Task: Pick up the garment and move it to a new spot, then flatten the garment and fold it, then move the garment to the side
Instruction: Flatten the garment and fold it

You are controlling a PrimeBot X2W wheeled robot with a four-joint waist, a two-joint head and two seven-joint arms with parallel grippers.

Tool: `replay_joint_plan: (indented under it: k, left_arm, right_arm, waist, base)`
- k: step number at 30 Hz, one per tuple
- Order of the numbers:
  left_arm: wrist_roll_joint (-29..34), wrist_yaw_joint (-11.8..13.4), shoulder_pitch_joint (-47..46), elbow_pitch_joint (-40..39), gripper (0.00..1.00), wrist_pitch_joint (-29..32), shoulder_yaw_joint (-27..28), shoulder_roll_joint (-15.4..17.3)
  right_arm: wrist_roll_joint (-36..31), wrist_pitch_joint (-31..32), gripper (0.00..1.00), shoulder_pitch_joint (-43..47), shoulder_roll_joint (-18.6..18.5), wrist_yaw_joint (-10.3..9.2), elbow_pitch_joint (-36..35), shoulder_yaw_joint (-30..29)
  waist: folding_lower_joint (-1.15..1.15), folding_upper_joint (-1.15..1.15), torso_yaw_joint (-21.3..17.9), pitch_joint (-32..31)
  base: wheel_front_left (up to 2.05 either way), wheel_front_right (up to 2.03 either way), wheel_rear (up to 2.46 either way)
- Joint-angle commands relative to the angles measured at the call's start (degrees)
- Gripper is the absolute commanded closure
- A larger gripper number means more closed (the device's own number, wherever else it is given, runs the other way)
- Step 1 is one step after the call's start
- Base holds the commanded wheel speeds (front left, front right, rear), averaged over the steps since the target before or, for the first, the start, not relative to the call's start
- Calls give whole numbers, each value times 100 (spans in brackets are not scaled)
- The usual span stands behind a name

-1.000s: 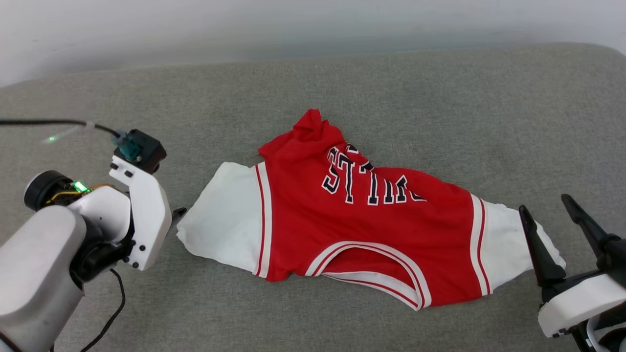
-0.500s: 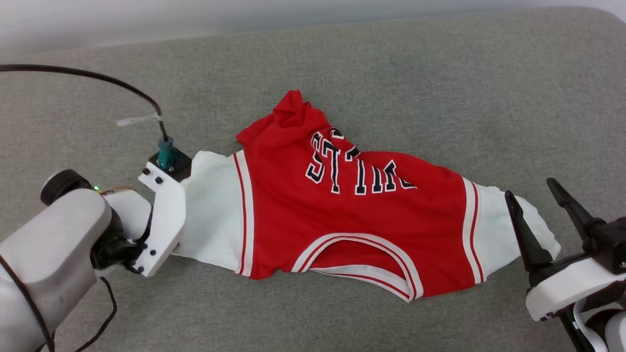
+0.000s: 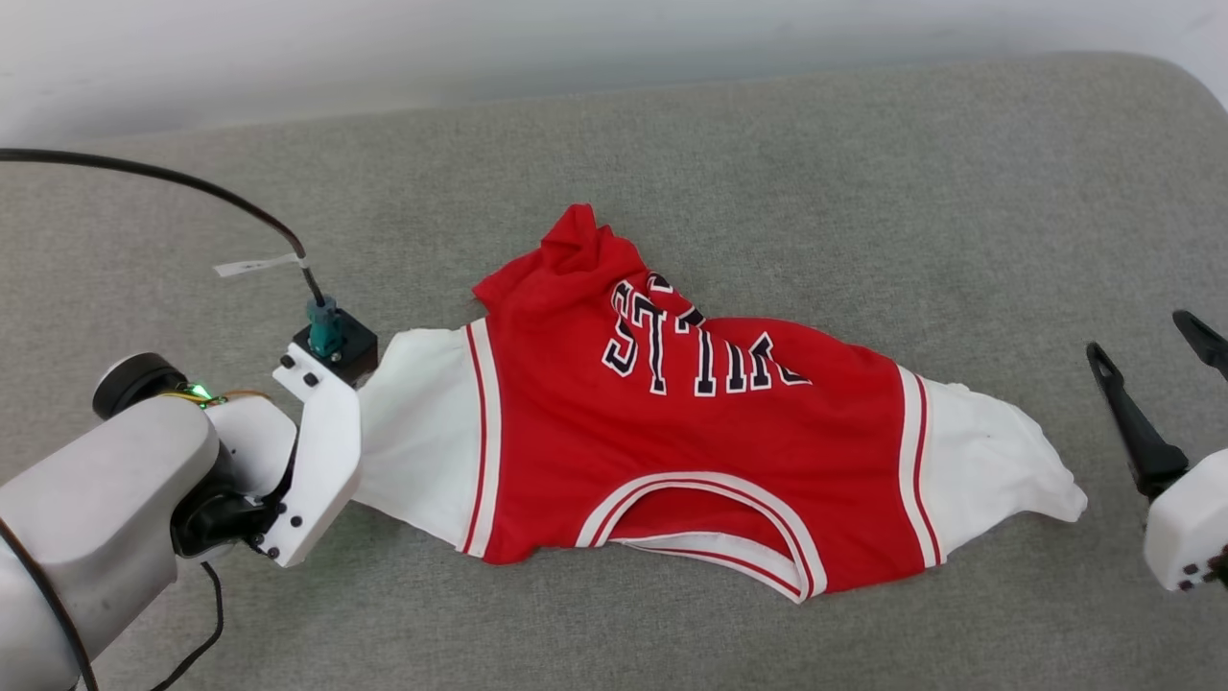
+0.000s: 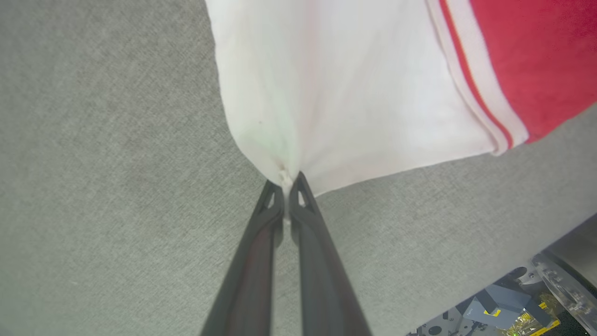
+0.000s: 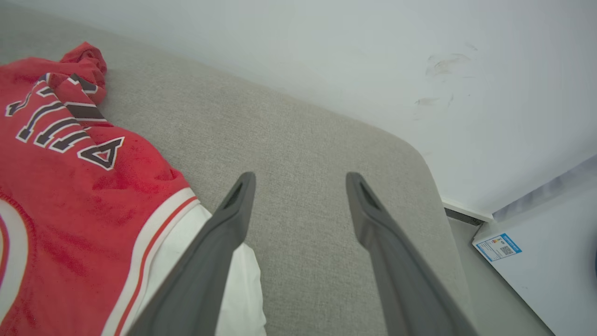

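A: Where do we see the garment?
B: It lies spread on the grey upholstered surface, with the red body in the middle, the lettering facing up and one white sleeve at each side. The far part of the red cloth is bunched into a small peak.
A: And our left gripper?
B: Its two dark fingers are pressed together on the corner of the left sleeve, and the cloth gathers into folds at the tips. It is grasping the garment.
A: And our right gripper?
B: Its fingers are spread wide and they hold nothing. It stands near the right sleeve, apart from it.
A: What else do we see?
B: A black cable runs to the left wrist, and a white wall is behind the surface.
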Motion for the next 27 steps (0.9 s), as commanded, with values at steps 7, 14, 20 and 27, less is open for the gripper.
replay_joint_plan:
  k: [7, 14, 20, 27]
  left_arm:
    - [-123, 2, -197, -422, 100, -381, -136, 162]
    - [-37, 2, -372, -568, 100, -503, -206, 90]
    - [21, 2, -584, -636, 100, -563, -254, 34]
    - [20, 1, -778, -686, 100, -666, -307, 17]
  right_arm:
    - [1350, 2277, 0, -182, -1690, -5, -310, 828]
    - [2285, 3914, 0, -808, -2512, -4, -233, 1767]
    - [2656, 4586, 0, -1386, -2390, -4, 343, 2373]
    - [2797, 4515, 0, -1724, -1989, -4, 1172, 2845]
  waist:
    - [0, 0, 210, -188]
    - [0, 0, 353, 14]
    - [0, 0, 494, 305]
    - [0, 0, 559, 577]
  base:
    - [0, 0, 0]
    - [0, 0, 0]
    - [0, 0, 0]
    - [0, 0, 0]
